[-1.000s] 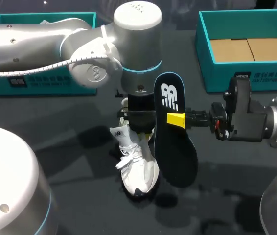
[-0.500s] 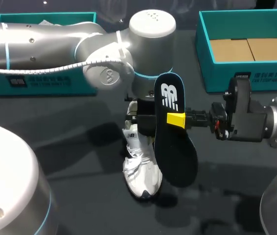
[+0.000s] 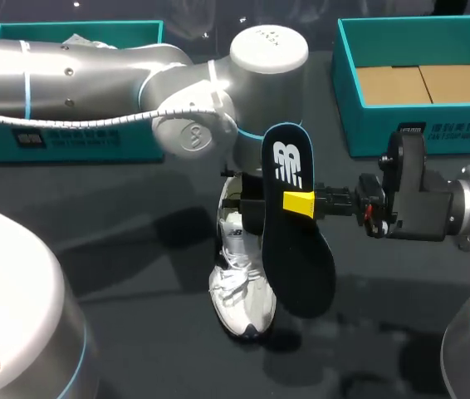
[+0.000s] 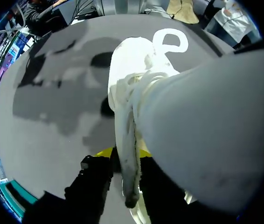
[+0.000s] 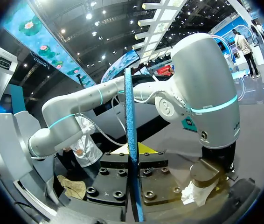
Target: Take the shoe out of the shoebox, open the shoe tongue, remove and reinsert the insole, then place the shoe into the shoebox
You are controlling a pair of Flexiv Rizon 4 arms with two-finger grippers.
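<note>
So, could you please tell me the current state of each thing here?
shoe: out of the box, insole removed.
insole: out, held on edge.
left gripper: shut on shoe.
right gripper: shut on insole.
right shoebox: open, no shoe inside.
left shoebox: open, largely hidden.

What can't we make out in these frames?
- Head view: where the left pincer grips the shoe, hidden behind the left arm and the insole.
- Head view: the shoe's inside, covered by the insole.
- Left wrist view: most of the shoe, a close white blur.
- Right wrist view: the insole's faces, edge-on in the right pincer.
- Head view: the left shoebox contents, behind the left arm.
</note>
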